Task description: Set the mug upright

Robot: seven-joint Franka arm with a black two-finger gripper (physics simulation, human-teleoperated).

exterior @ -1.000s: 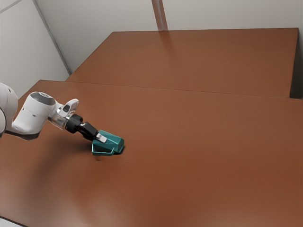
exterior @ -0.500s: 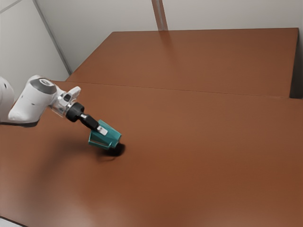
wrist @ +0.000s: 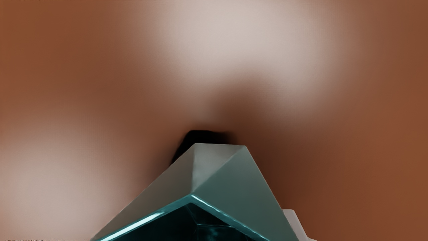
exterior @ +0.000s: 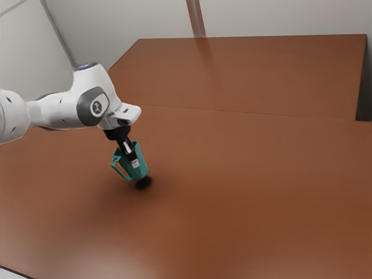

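Well, the mug (exterior: 142, 167) hangs tilted just above the counter (exterior: 261, 192), toward the counter's edge at the exterior view's left, its handle on that side too. The gripper (exterior: 135, 163) has it clasped between its fingers. A dark shadow (exterior: 143, 184) lies beneath.

2 downward views share the table (exterior: 261, 192): side far, wrist close.

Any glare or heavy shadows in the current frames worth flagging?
Exterior view: soft pale sheen on the table near the bottom edge, a small dark shadow below the mug. Wrist view: two broad pale glare patches on the table, a black shadow by the mug's base, bright streaks along its rim.
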